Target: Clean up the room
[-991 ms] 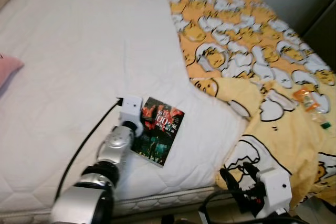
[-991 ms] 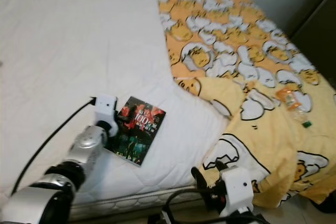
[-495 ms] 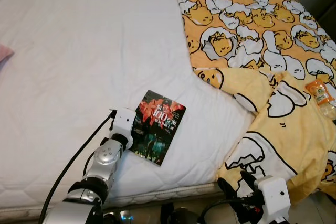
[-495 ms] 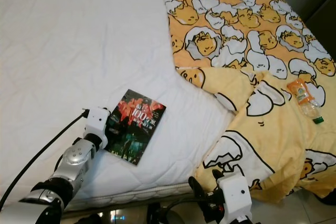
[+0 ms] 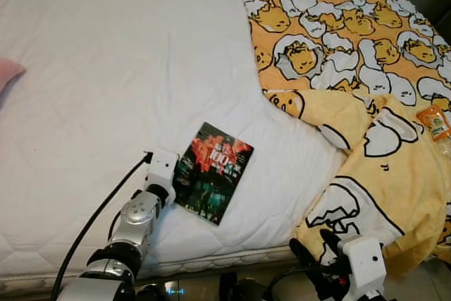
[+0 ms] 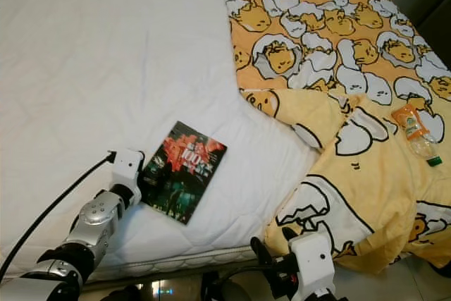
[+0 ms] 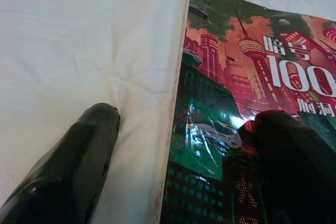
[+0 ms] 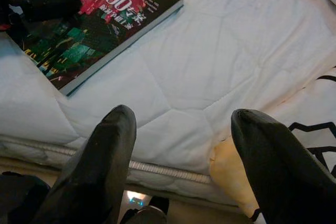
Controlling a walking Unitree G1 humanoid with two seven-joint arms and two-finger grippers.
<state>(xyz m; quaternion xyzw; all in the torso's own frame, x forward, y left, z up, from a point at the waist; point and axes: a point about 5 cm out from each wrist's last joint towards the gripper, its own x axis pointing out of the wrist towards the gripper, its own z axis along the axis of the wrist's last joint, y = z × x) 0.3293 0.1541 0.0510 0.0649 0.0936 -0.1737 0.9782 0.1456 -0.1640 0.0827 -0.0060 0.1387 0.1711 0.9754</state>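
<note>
Glossy book (image 5: 213,180) lies on the bed (image 5: 106,103), its edge between the released left claw's (image 7: 178,145) fingers.

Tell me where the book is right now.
The book lies flat on the white mattress near its front edge, at the left gripper, whose open fingers straddle its spine edge; the yellow blanket lies to its right.

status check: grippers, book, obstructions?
Left gripper open, straddling book edge on mattress. Right gripper open, idle below bed edge. Yellow blanket beside book, apart.
</note>
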